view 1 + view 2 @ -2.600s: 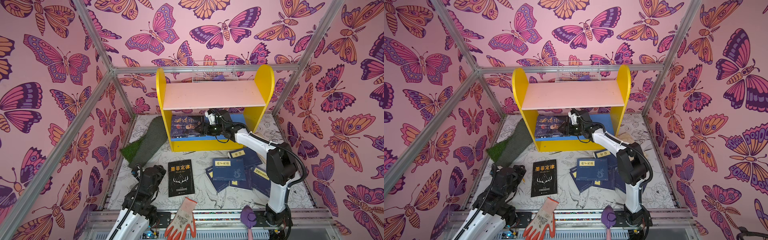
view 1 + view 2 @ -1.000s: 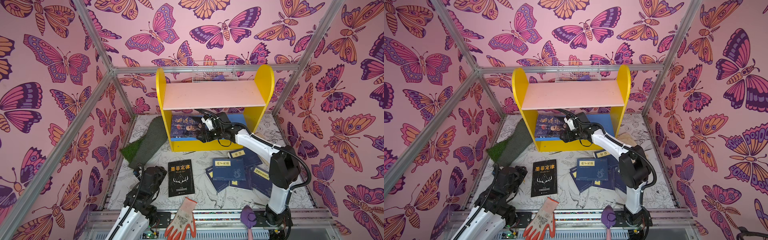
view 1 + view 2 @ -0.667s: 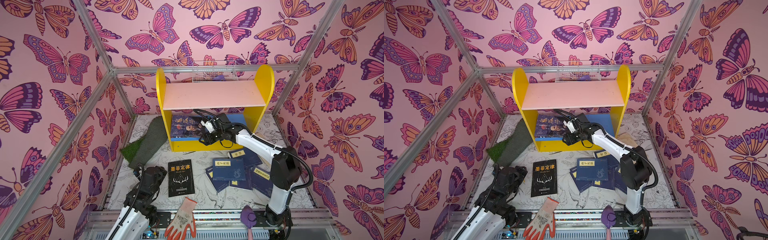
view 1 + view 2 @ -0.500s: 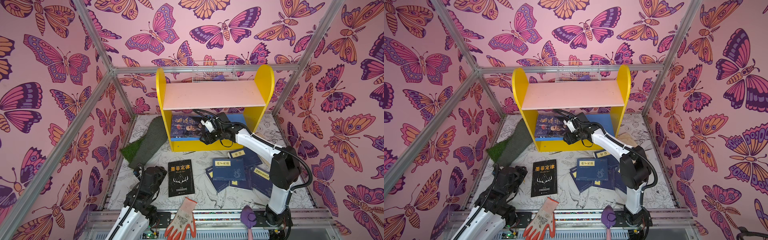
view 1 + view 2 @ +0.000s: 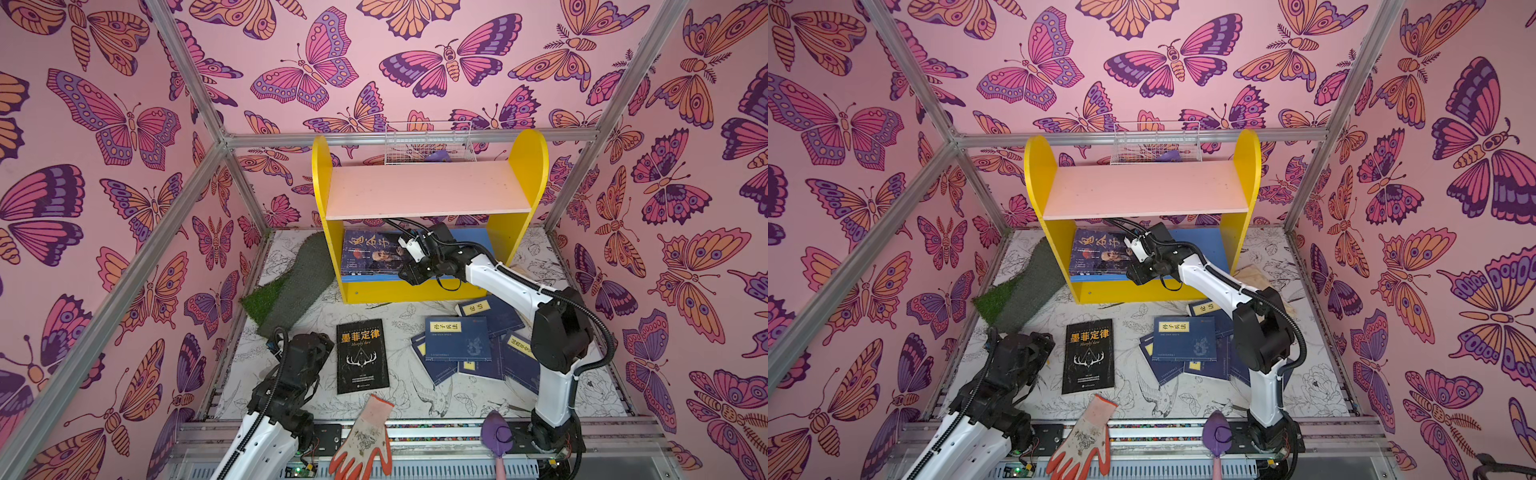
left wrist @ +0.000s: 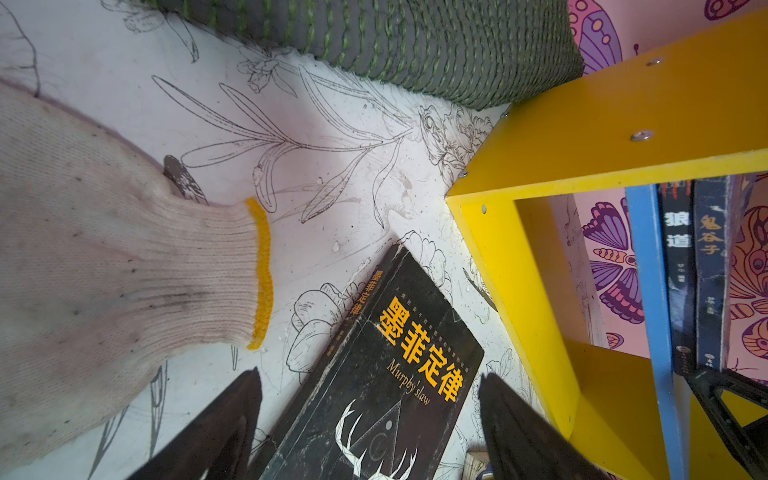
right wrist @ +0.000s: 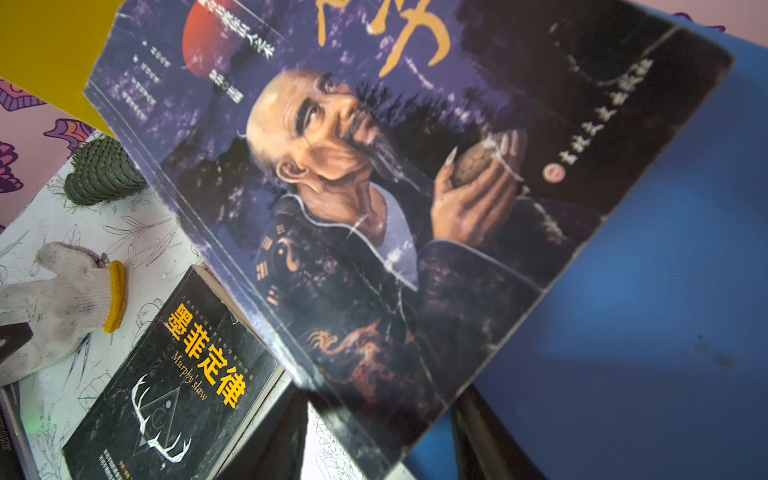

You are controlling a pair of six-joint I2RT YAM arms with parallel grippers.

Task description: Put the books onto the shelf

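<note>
The shelf point(image 5: 424, 191) point(image 5: 1142, 191) stands at the back, its pink upper board bare. Two dark books lie stacked at the left of its blue lower board; the top one point(image 5: 370, 253) point(image 5: 1096, 253) point(image 7: 374, 187) shows an old man's face. My right gripper point(image 5: 409, 274) point(image 5: 1138, 274) point(image 7: 382, 399) hangs at the shelf's front edge, open, its fingers either side of that book's near corner with gaps showing. A black book with a yellow title point(image 5: 361, 353) point(image 6: 374, 374) lies on the table. My left gripper point(image 5: 320, 343) point(image 6: 370, 436) stays open just left of it. Several navy books point(image 5: 457, 338) point(image 5: 1185, 338) lie in a loose pile on the right.
A white and orange glove point(image 5: 365, 432) point(image 6: 104, 270) lies at the front edge. A green mat point(image 5: 291, 282) leans beside the shelf's left panel. A white wire basket point(image 5: 428, 143) hangs behind the shelf. A purple trowel point(image 5: 496, 432) rests by the right arm's base.
My right gripper has drawn back from inside the lower shelf to its front edge, and its jaws have narrowed. The left arm has not moved.
</note>
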